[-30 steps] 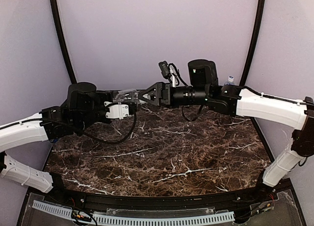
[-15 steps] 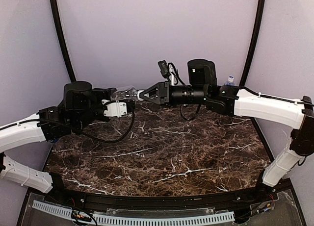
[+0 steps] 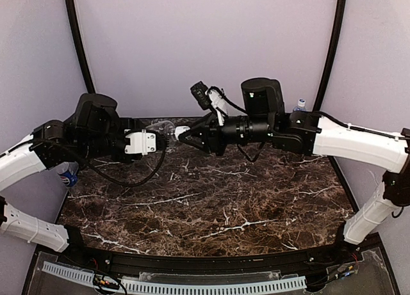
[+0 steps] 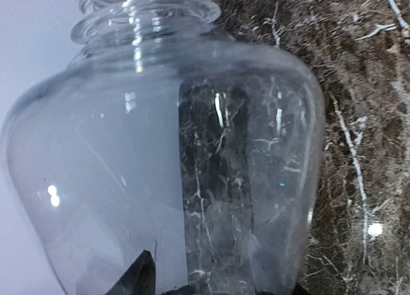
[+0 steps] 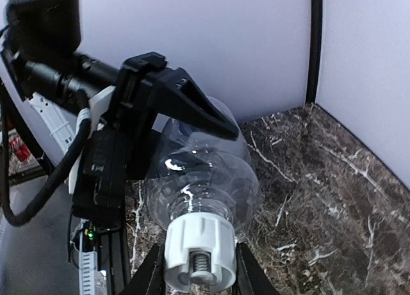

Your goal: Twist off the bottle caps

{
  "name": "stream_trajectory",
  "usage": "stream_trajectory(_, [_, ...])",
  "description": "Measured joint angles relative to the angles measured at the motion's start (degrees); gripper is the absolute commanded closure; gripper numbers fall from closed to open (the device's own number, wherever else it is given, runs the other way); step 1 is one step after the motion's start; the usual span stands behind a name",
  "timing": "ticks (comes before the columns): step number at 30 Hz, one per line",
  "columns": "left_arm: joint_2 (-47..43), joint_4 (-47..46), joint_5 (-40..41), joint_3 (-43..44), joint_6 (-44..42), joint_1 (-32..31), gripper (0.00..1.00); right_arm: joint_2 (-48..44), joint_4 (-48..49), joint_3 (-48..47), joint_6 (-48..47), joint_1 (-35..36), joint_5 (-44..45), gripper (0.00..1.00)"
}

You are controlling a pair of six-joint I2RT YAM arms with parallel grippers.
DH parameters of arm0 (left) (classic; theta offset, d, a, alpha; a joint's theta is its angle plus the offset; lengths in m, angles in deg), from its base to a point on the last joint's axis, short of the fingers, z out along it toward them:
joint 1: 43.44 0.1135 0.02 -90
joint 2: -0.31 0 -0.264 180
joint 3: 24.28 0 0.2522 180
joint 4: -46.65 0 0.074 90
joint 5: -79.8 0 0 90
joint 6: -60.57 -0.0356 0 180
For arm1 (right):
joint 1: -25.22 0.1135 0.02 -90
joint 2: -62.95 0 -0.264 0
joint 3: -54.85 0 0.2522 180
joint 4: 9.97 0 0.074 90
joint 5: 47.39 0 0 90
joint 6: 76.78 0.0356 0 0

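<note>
Cap (image 5: 198, 253), white, on the bottle (image 5: 205, 173) held level above the worktop (image 5: 333, 180) by the left jaws: the right jaws, wide a second ago, have now clamped it, so twisting can begin.

Above the table (image 3: 211, 212) hangs the held bottle (image 3: 164, 127); left of it the left gripper (image 3: 159, 134), right of it its cap (image 5: 200, 247) inside the right gripper (image 3: 182, 135); far right, a second bottle (image 3: 300, 105).
</note>
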State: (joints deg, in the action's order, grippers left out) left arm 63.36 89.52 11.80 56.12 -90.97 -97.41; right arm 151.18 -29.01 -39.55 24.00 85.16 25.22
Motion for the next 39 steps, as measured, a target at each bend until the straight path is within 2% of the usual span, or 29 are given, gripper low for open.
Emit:
stream_trajectory(5, [-0.24, 19.47, -16.52, 8.41, 4.83, -0.33, 0.61, -5.38, -2.99, 3.1, -31.04, 10.29, 9.64, 1.0])
stream_trajectory(12, [1.75, 32.06, -28.02, 9.35, 5.86, -0.7, 0.62, -6.36, -3.91, 8.0, -66.47, 20.26, 22.23, 1.0])
stream_trajectory(18, [2.29, 33.94, -30.4, 9.35, 6.36, -0.68, 0.62, -6.05, -2.27, 8.94, -84.67, 23.8, 32.02, 1.0])
stream_trajectory(25, [2.29, 33.68, -30.1, 9.35, 6.91, -0.61, 0.62, -6.05, 0.17, 10.16, -91.91, 24.46, 35.15, 1.0])
stream_trajectory(26, [2.29, 33.68, -30.03, 9.35, 6.95, -0.61, 0.62, -6.05, 0.35, 10.23, -92.37, 24.46, 35.28, 0.97])
stream_trajectory(29, [2.29, 33.68, -29.83, 9.35, 6.97, -0.59, 0.62, -6.05, 1.38, 10.75, -93.48, 24.46, 35.58, 0.56])
stream_trajectory(30, [2.29, 33.66, -29.77, 9.35, 6.97, -0.57, 0.62, -6.05, 1.81, 10.97, -93.61, 24.46, 35.71, 0.46])
stream_trajectory(32, [2.27, 33.64, -29.79, 9.35, 6.93, -0.55, 0.62, -5.95, 3.39, 11.56, -93.68, 24.46, 36.46, 0.34])
stream_trajectory(37, [2.21, 33.62, -29.86, 9.33, 6.93, -0.63, 0.62, -6.01, 7.58, 11.93, -91.1, 24.41, 38.01, 0.15])
stream_trajectory(38, [2.16, 33.33, -29.55, 9.29, 7.02, -0.63, 0.62, -6.34, 8.2, 12.26, -89.99, 24.41, 38.03, 0.07])
stream_trajectory(39, [2.05, 33.07, -29.22, 9.25, 7.17, -0.63, 0.62, -6.97, 8.85, 12.87, -88.87, 24.41, 38.01, 0.03])
